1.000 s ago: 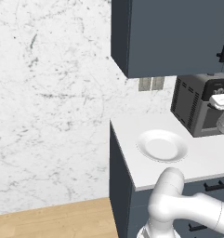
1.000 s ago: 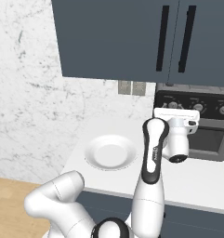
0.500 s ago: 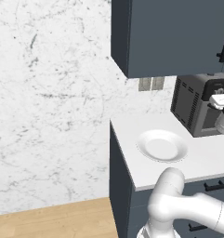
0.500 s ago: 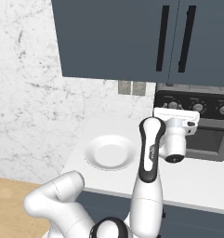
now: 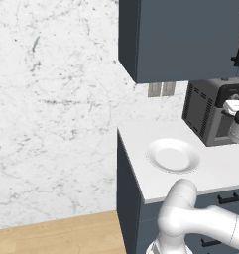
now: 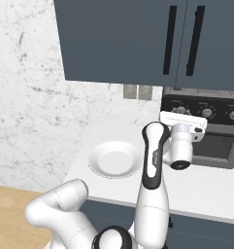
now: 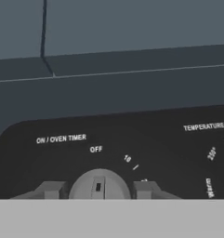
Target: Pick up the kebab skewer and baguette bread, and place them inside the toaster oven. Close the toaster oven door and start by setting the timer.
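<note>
Jaws close on the timer knob, one finger on each side of it, as the gripper meets the black control panel of the oven. The knob's marker points straight up at OFF, under the label ON / OVEN TIMER, with the minute marks running off clockwise to its right. In the right base view the hand is level with the panel's left end, and the door below it appears shut, its glass dark (whether the skewer and baguette lie inside cannot be told from here). A white plate sits on the counter beside the oven with nothing on it, which suggests both foods are already loaded and only the timer remains. Doing this step well likely means keeping the grip centred on the knob's axis and turning the wrist clockwise toward the minute marks, without pushing inward or letting the fingers slide off the smooth rim. A turn well clear of OFF should be enough to start it.
</note>
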